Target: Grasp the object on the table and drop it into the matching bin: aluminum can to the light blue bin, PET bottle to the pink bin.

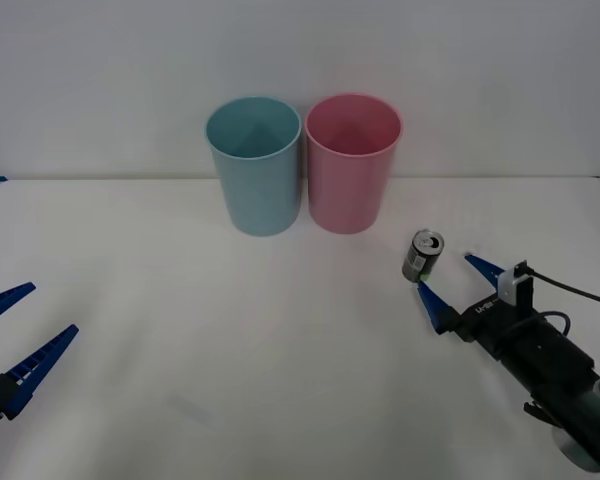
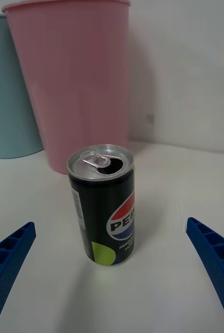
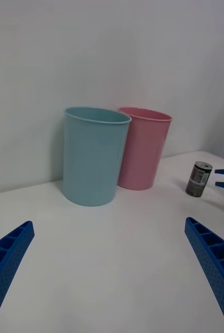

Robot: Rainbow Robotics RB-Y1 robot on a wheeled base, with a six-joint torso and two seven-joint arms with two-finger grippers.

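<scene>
Can (image 1: 423,255) upright on white table (image 1: 230,380), right of pink bin (image 1: 352,163), just beyond my right gripper (image 1: 460,282). Right wrist view alone shows Pepsi logo, opened top. My right fingers spread wide, touching nothing, can not yet between them. My left gripper (image 1: 15,340) parked near-left, fingers apart, holding nothing. Blue bin (image 1: 254,165) beside pink; interiors show no contents.

Right gripper (image 1: 460,282), jaws spread, sits just beside the upright can (image 1: 422,255).
</scene>
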